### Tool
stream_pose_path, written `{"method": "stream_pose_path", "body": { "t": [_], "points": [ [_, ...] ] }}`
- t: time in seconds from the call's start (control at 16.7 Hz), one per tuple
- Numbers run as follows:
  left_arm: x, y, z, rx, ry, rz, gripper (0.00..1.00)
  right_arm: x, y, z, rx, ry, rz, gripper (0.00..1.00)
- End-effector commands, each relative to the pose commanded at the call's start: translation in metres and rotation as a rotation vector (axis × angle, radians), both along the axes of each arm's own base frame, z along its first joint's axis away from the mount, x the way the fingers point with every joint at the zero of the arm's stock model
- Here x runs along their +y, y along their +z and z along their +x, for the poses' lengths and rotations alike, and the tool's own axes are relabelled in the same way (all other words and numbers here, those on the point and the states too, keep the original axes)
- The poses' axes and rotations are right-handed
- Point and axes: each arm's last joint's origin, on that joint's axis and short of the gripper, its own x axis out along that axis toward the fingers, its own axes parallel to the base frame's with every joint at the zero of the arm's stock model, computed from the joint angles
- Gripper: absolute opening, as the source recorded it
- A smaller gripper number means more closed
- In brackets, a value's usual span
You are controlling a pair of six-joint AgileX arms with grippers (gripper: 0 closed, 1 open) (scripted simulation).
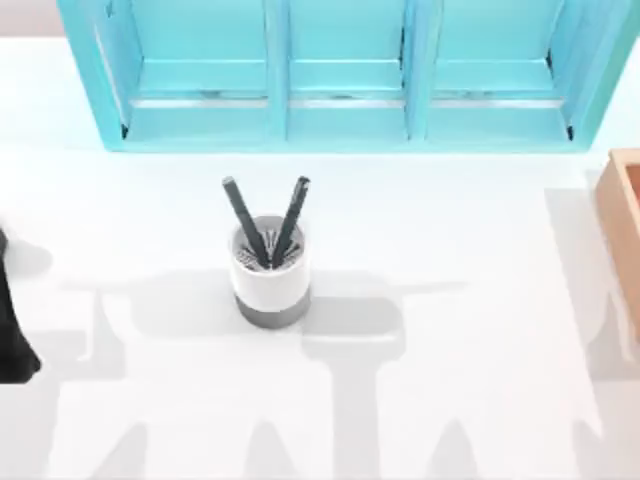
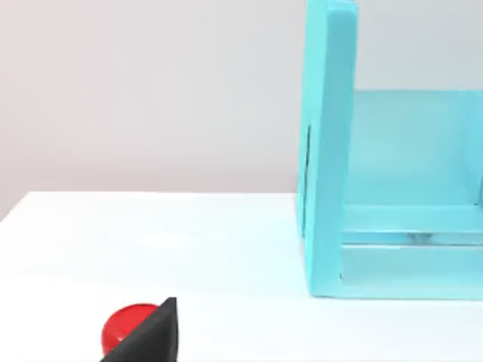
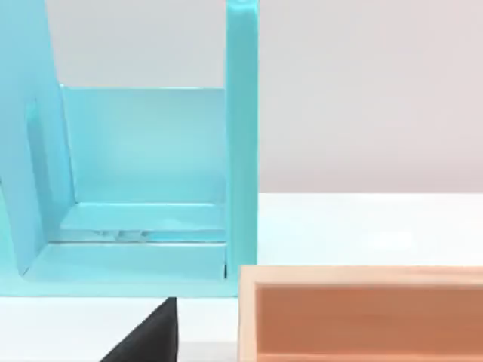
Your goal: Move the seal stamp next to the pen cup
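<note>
Left tool (image 2: 147, 335): one black finger tip beside the glossy red rounded knob of the seal stamp (image 2: 124, 326) on the white tabletop (image 2: 151, 241); opening can't be told. White-and-grey pen cup (image 1: 271, 275) with two dark pens stands mid-tabletop, before the turquoise shelf (image 1: 340, 90). Right tool (image 3: 151, 335) near the tan wooden box (image 3: 362, 313).

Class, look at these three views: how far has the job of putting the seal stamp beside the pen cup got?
Nothing looks done yet. The pen cup stands alone mid-table. In the left wrist view the seal stamp's red knob sits on the table just beyond the left gripper's finger, so an approach may be starting. Grasping, carrying and placing it beside the cup are all left.
</note>
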Motion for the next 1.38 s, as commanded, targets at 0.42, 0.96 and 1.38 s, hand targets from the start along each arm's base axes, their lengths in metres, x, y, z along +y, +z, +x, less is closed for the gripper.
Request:
{"method": "stream_pose_path", "body": {
  "t": [0.42,0.96,1.38],
  "points": [
    [0.004,0.025,0.002,0.152,0.047,-0.006,1.00,0.000,0.000,0.000,0.000,0.000,0.000,1.00],
    [0.030,0.113,0.083,0.974,0.149,-0.030,1.00,0.000,0.000,0.000,0.000,0.000,0.000,1.00],
    [0.064,0.120,0.200,1.444,0.105,-0.035,1.00,0.000,0.000,0.000,0.000,0.000,0.000,1.00]
  ]
}}
